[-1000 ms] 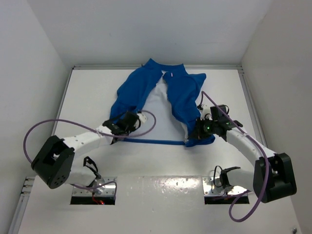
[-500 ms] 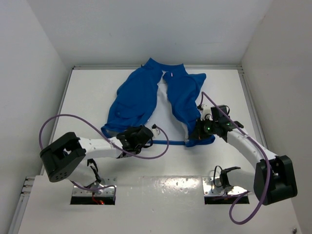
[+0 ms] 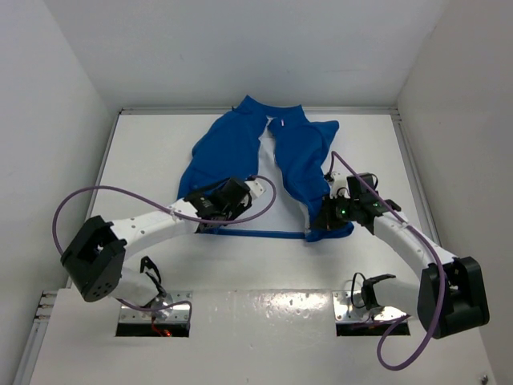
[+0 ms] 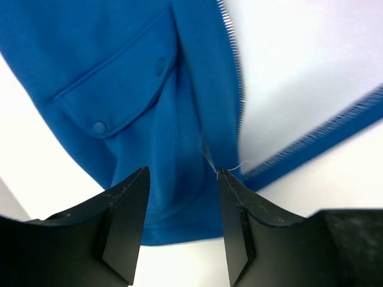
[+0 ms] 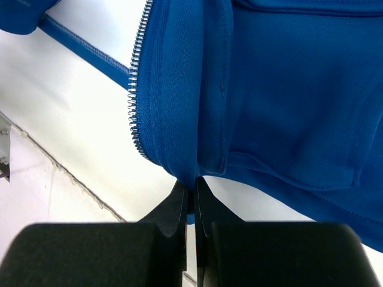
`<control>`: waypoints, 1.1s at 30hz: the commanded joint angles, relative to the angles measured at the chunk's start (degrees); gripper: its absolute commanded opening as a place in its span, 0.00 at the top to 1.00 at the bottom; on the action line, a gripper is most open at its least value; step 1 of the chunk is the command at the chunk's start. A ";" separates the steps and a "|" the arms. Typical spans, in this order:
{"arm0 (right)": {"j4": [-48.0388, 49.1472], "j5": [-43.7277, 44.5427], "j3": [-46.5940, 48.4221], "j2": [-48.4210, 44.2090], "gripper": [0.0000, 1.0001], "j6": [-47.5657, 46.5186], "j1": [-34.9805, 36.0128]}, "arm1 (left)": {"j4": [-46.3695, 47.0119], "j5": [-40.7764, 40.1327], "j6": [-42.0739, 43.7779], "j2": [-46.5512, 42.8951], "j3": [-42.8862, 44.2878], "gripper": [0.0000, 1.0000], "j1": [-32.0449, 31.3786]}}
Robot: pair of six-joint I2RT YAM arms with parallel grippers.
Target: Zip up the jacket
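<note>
Royal-blue sleeveless fabric jacket (image 3: 300,160) lies unzipped on white table (image 3: 160,152), front panels spread apart. Right gripper (image 5: 192,186): jaws closed, pinching the hem beside silver zipper teeth (image 5: 136,89). Left gripper (image 4: 182,174): jaws parted, holding nothing, over the panel's lower edge below flap pocket (image 4: 114,95).

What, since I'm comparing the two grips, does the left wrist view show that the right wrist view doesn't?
Only the left wrist view: the left gripper open, jaws apart over the royal-blue fabric jacket, and a flap pocket with a round snap. Only the right wrist view: the right gripper shut, pinching the jacket's lower edge beside the zipper. Both: blue fabric, pale silver zipper teeth, the thin blue hem strip and the white table.
</note>
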 commanded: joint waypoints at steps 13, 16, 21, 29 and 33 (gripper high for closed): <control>0.67 -1.43 -0.32 -2.07 1.00 -0.06 0.16 | -22.30 5.35 -12.02 2.82 7.05 0.44 -2.30; -0.03 -1.17 -0.06 -2.34 1.00 -0.33 0.08 | -22.30 5.35 -13.25 3.45 7.05 0.43 -2.91; -0.29 -1.17 -0.41 -2.43 1.00 -0.41 0.08 | -22.30 3.25 -17.72 5.90 7.66 0.42 -4.49; -0.29 -1.17 -0.85 -2.95 1.00 -0.50 0.08 | -23.08 7.68 -10.75 3.38 12.74 0.50 -4.50; -0.47 -1.26 -0.94 -2.78 1.00 -0.77 0.16 | -13.09 32.83 -0.45 -16.39 10.42 0.00 -0.10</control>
